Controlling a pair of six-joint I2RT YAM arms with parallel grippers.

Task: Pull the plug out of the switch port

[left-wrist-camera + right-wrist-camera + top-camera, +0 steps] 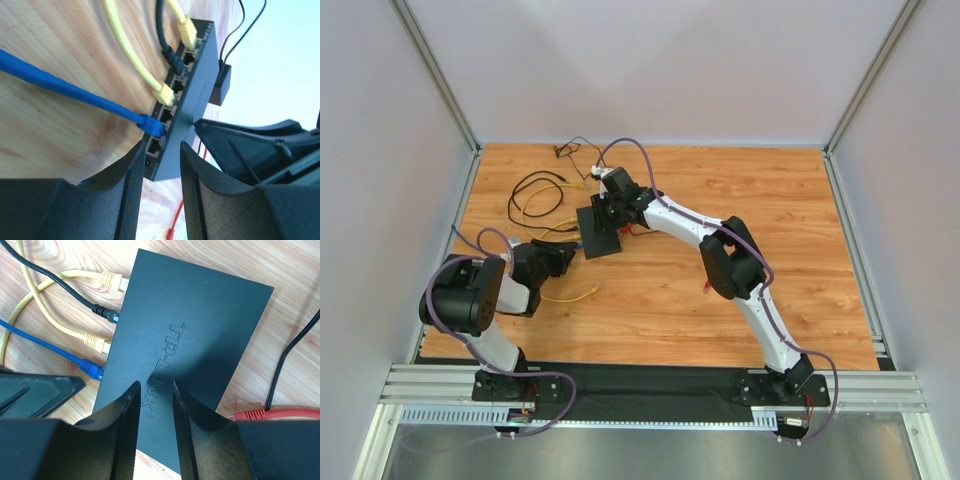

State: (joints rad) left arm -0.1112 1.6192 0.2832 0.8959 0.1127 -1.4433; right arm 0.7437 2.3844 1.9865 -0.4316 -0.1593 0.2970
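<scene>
The black switch lies flat on the wooden table, also seen as the switch and the switch. Its port edge holds a blue plug, two yellow plugs and a black plug; one end port is empty. My left gripper is open just short of that end port and the blue plug, with nothing between its fingers. My right gripper is open, its fingertips down on the switch's top face.
A small black adapter on a thin wire sits behind the switch. A red plug lies loose to the right. Black and yellow cables loop at the back left, and a loose yellow cable lies near the left arm.
</scene>
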